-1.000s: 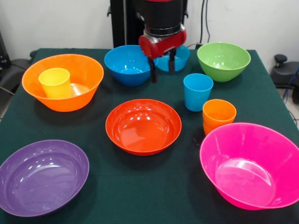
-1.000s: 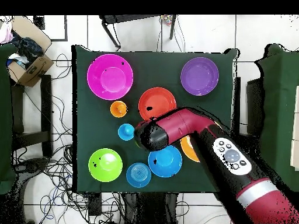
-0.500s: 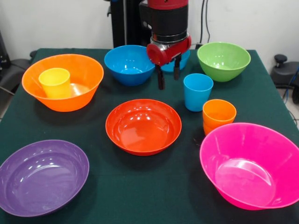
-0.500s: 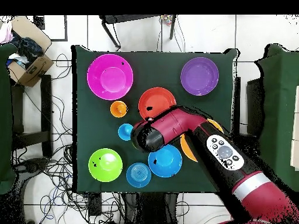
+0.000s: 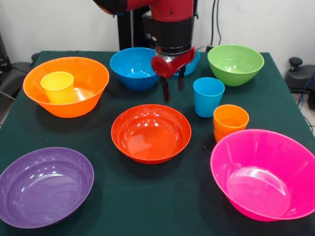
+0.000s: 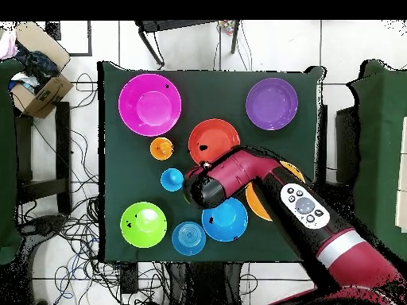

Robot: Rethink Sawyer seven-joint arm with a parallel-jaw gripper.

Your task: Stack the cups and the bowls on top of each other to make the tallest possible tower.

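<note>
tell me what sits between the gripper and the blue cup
Nothing: in the front view the open gripper hangs just beside the blue cup, and only bare green tablecloth shows in the gap.

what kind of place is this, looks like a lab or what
Most likely a robotics lab. A red robot arm works over a table covered in dark green cloth, loose cables trail across the tiled floor, and a cardboard box of odds and ends sits beside it.
</note>
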